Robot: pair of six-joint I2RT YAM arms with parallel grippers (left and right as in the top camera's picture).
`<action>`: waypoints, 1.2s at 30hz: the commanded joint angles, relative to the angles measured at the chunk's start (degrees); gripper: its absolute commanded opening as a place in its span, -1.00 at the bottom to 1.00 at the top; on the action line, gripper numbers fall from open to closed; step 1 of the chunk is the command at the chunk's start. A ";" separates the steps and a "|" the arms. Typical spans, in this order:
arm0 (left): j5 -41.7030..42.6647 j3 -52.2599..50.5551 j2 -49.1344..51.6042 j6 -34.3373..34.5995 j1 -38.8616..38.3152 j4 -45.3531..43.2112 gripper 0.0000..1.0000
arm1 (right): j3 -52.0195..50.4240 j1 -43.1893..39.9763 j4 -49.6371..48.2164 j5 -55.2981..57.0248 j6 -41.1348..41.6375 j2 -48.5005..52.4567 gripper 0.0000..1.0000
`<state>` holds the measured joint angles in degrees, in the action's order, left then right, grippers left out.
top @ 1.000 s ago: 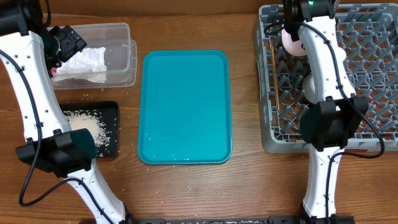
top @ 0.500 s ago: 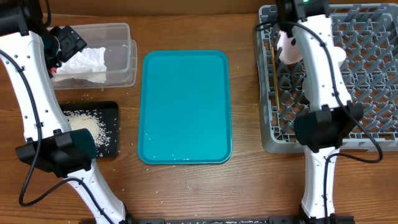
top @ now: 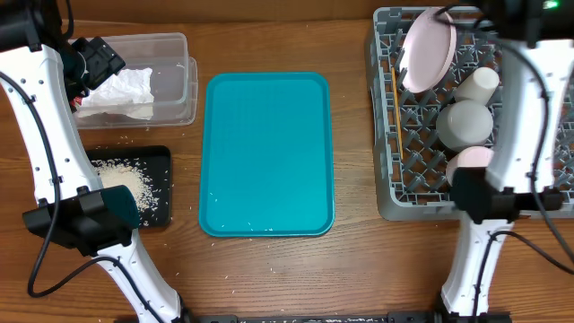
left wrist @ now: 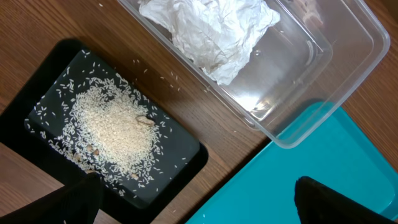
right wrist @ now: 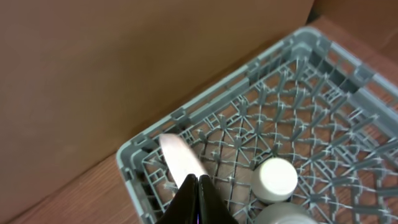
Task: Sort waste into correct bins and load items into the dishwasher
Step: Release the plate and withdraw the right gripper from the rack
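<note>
The pink plate (top: pixel 428 49) stood on edge in the far left corner of the grey rack (top: pixel 384 193), leaning among the pegs, probably so that water would run off it. Just right of it sat the white cup (top: pixel 478 82). Nearer, the grey bowl (top: pixel 465 123) and the pink bowl (top: pixel 471 161) seemed to rest mouth down in a row. The chopsticks (top: pixel 393 99) lay along the rack's left wall.

The right gripper (right wrist: pixel 198 186) hung above the plate's corner with its fingers pressed together on nothing.

On the left, the napkin (left wrist: pixel 211 31) lay crumpled in the clear tub (left wrist: pixel 292 81). The rice (left wrist: pixel 112 127) was heaped in the black tray (left wrist: pixel 183 149), so food was kept apart from paper. The left gripper (left wrist: pixel 196 186) hovered over both with its fingers wide apart and empty.

A few grains lay loose on the wooden table (left wrist: pixel 168 81) between tub and tray. The teal tray (top: pixel 267 152) held only specks at its near edge. Sorting and loading looked all but done, with only those strays left.
</note>
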<state>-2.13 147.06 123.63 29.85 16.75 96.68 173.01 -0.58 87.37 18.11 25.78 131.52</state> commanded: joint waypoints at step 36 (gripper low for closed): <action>0.48 1.22 -1.68 -0.68 -0.07 0.13 1.00 | -28.55 -11.06 0.81 -29.79 -3.50 -20.94 -0.49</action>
<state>-2.11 147.06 123.63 29.85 16.75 96.68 143.02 -11.62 83.68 -18.65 23.70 115.20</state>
